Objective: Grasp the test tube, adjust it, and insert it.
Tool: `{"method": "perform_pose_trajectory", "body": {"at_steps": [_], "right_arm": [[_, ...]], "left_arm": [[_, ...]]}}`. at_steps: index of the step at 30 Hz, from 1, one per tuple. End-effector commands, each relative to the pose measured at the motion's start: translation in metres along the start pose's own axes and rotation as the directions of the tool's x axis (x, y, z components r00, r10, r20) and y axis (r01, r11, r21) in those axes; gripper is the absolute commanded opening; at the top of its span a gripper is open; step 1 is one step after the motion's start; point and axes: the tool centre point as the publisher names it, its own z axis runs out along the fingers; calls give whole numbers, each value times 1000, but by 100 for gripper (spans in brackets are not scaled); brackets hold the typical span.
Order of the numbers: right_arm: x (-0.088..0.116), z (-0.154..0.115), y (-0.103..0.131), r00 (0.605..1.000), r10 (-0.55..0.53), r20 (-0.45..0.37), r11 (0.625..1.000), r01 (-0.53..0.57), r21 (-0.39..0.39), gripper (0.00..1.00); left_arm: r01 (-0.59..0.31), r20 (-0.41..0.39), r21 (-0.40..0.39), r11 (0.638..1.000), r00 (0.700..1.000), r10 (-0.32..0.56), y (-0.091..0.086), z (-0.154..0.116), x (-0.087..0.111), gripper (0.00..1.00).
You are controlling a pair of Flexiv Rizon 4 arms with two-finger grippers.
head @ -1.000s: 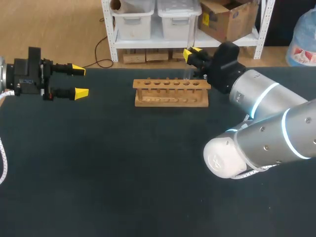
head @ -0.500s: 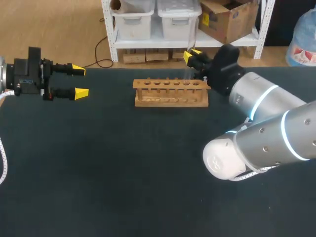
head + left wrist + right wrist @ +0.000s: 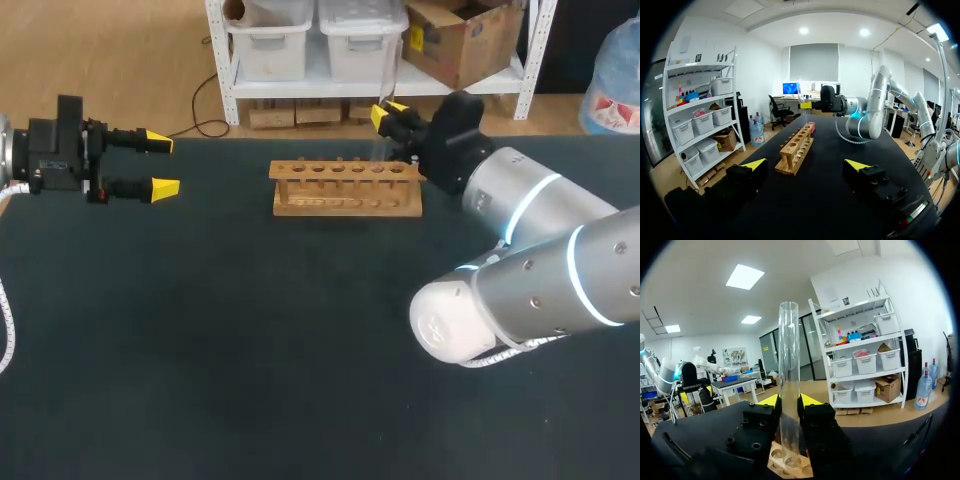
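**Test tube** [image 3: 789,385]. Clear glass, long, narrow and round-bottomed, empty as far as can be seen. It stands upright, clamped from two sides between the fingers of the right gripper [image 3: 388,109], which hold its lower part. Most of its length rises free above the yellow tips. The rounded end sits over a hole near the right end of the wooden tube rack [image 3: 345,187]. Whether it has entered that hole cannot be told.

**Handling (judged).** Light, rigid, smooth and brittle.
- It is likely to slip or pivot under a loose hold and to crack under a hard one, so moderate pressure suits it.
- The best hold is on the straight wall, clear of the open rim and the curved bottom.
- A low grip leaves only a short length free to go down into the rack.
- Any sideways push against the hole's edge is the main risk of tilting or breakage.

**Wooden tube rack.** A single row of holes, none occupied, standing toward the far side of the dark worktop [image 3: 250,330].

**Left gripper** [image 3: 160,165]. Fingers spread wide with nothing between them. It sits at the worktop's left side, well apart from the rack.
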Motion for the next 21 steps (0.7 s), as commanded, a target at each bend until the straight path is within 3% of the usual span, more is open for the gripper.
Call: {"method": "perform_pose_trajectory", "body": {"at_steps": [1, 21], "right_arm": [[4, 3, -1, 1000, 3, 4, 1000, -3, -3, 0], [20, -4, -9, 999, 31, -23, 999, -31, 18, 0]], "left_arm": [[-4, 4, -2, 1000, 1000, 4, -1, 0, 1, 100], [-4, 4, -2, 1000, 1000, 4, -1, 0, 1, 100]]}}
